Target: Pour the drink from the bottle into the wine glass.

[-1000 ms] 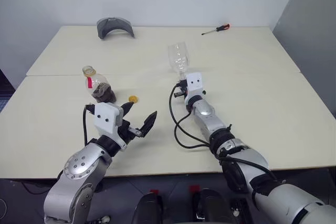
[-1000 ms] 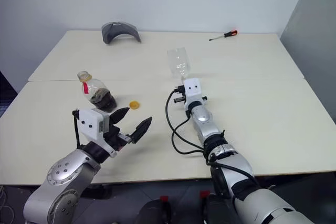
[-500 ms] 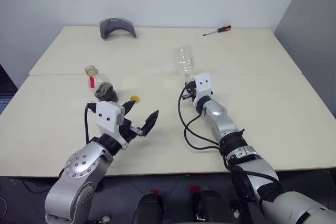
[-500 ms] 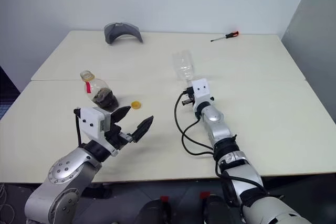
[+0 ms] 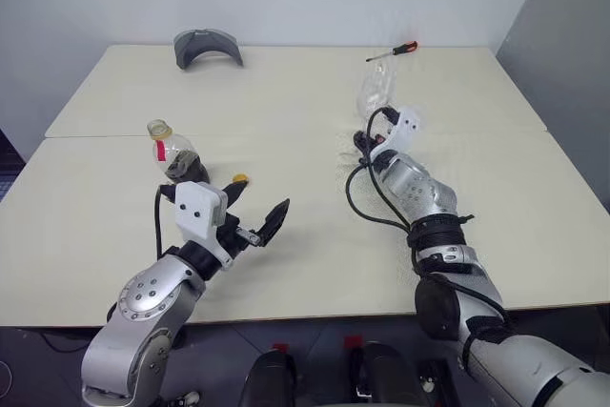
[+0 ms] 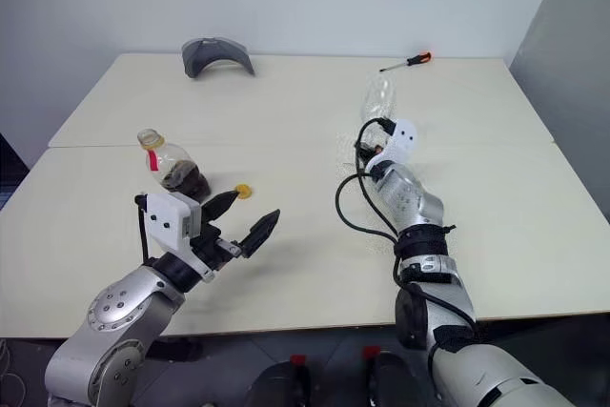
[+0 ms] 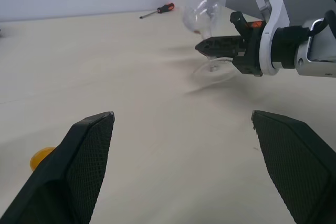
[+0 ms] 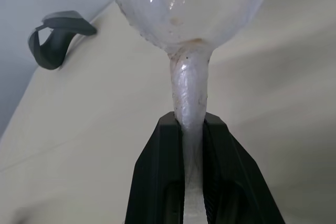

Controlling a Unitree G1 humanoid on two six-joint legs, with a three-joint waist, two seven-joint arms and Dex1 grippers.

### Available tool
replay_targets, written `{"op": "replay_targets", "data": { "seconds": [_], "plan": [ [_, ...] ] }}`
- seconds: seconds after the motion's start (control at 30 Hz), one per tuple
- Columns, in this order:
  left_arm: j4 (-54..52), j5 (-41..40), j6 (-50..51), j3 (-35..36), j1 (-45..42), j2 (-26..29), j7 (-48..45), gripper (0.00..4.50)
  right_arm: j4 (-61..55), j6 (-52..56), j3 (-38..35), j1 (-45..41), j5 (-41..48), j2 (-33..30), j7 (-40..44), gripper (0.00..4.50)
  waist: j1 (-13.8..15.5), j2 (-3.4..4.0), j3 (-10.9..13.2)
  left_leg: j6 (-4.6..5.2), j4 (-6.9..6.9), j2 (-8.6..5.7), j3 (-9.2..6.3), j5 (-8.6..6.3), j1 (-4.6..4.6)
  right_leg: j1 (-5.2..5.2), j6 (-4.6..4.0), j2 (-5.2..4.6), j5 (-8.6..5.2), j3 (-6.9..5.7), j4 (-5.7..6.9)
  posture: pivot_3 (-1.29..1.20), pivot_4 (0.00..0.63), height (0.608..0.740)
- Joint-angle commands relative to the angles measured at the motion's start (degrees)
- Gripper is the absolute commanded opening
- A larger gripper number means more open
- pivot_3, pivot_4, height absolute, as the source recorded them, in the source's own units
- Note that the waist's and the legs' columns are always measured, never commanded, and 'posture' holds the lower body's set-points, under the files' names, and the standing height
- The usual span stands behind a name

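In the eye views, the wine glass (image 5: 376, 89) was seen held by its stem in the right gripper (image 5: 374, 136), above the table (image 5: 286, 92) on its right half. The bottle (image 5: 172, 152), uncapped and with a little drink (image 5: 183, 170) in it, stood near the left gripper (image 5: 255, 213), whose fingers were spread wide and empty. The yellow cap (image 5: 239, 178) lay just beside the bottle.

In the left wrist view, the glass (image 7: 202, 11) was seen tilted, its foot above the table.

In the right wrist view, the two fingers (image 8: 160, 171) were closed on the thin stem (image 8: 189, 98). The glass was judged fragile and slippery, so a gentle hold is advised. The bottle was judged light and soft; its body should be taken.
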Motion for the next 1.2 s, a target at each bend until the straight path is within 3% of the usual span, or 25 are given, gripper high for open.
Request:
{"op": "replay_targets", "data": {
  "seconds": [0.03, 0.77, 1.07, 1.2],
  "plan": [
    [-1.27, -0.84, -0.88, 0.86, -0.08, 0.55, -0.65, 4.50, -3.99, 3.59, -3.63, 0.82, 4.60, 0.67, -4.61, 0.13, -0.01, 0.00, 0.00, 0.00, 0.00, 0.00, 0.00, 0.00, 0.00, 0.00, 0.00, 0.00, 0.00, 0.00, 0.00, 0.00, 0.150, 0.740],
    [-0.24, -0.68, -0.72, 0.64, -1.53, 0.72, -1.33, 4.50, 9.05, 1.26, -15.42, -0.50, 15.93, 0.09, -16.14, 0.13, -0.12, -0.11, -0.15, 0.02, 0.01, 0.01, -0.02, 0.00, 0.16, 0.12, 0.29, 0.04, -0.16, 0.01, 0.02, 0.00, 0.150, 0.740],
    [-0.13, -0.77, -0.81, 0.72, -1.65, 0.71, -1.41, 4.50, 10.35, 2.58, -15.63, -1.48, 17.78, -1.25, -16.02, 0.13, -0.09, -0.21, -0.21, 0.02, 0.02, 0.01, -0.03, 0.00, 0.15, 0.14, 0.29, 0.04, -0.16, 0.01, 0.02, 0.00, 0.150, 0.740],
    [-0.04, -0.82, -0.74, 0.59, -1.86, 0.69, -1.45, 4.50, 10.72, 2.30, -15.37, -1.53, 17.80, -1.63, -16.06, 1.44, -0.10, -0.20, -0.20, 0.03, 0.01, 0.01, -0.03, 0.00, 0.13, 0.12, 0.30, 0.04, -0.17, 0.01, 0.00, 0.00, 0.150, 0.740]
  ]
}}
